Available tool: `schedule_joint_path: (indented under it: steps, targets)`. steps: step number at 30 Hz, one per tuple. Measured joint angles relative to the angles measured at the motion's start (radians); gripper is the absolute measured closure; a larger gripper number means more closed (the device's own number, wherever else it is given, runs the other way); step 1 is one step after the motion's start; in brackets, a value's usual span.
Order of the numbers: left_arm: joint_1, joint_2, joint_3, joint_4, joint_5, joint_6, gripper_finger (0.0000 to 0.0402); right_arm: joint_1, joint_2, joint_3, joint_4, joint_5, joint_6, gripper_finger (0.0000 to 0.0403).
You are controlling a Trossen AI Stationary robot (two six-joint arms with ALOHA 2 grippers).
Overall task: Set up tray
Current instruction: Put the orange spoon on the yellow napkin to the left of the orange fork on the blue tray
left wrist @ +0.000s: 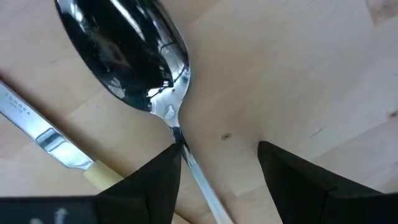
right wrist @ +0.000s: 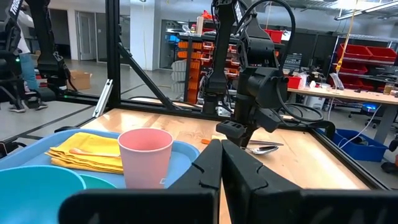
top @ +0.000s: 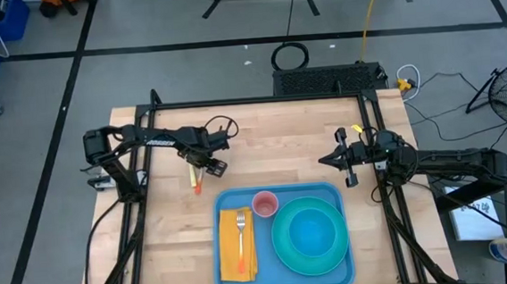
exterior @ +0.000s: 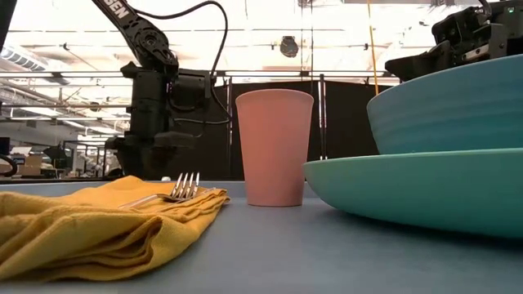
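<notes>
Two pieces of cutlery lie on the bare wood table [top: 272,150] left of the tray [top: 285,274]: a spoon [left wrist: 130,53] and a knife [left wrist: 43,137]. The left gripper [top: 203,163] is down over them, jaws part open and straddling the spoon handle just below the bowl; one finger [left wrist: 152,183] touches the handle, the other stands clear of it. Nothing is lifted yet.

Judgement: the step in hand is picking up the spoon. To do it well, centre the handle between the fingers before closing, keep the tips low against the wood so the thin handle cannot slip under, and stay clear of the knife just beside it.

Moving right, the tray sits at the near edge of the table, middle to right. On it, from the left: a yellow napkin [top: 237,246] with a fork [top: 240,232] on top, a pink cup [top: 266,203] at the far rim, and a teal bowl [top: 312,230] resting on a teal plate [top: 283,247].

Further right, the right gripper [top: 331,161] waits above the table beyond the tray's right corner, jaws closed and empty.

Hard to make out: the spoon handle's far end is cut off in the left wrist view, and the knife blade runs out of frame. From above, both pieces are largely hidden under the gripper.
</notes>
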Motion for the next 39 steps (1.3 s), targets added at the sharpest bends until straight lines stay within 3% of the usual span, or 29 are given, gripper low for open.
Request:
schedule_joint_path:
  steps: [18, 28, 39]
  targets:
    - [0.017, -0.001, -0.001, -0.009, -0.01, 0.003, 0.0389, 0.0, 0.0, 0.0, 0.0, 0.0, 0.0, 0.0403]
    - [0.006, 0.005, 0.059, -0.03, -0.056, -0.045, 0.0392, 0.0, 0.0, 0.0, 0.006, 0.0, -0.019, 0.0403]
    - [-0.115, 0.002, 0.425, -0.204, -0.138, -0.092, 0.0392, 0.0, 0.0, 0.0, 0.007, 0.0, -0.023, 0.0403]
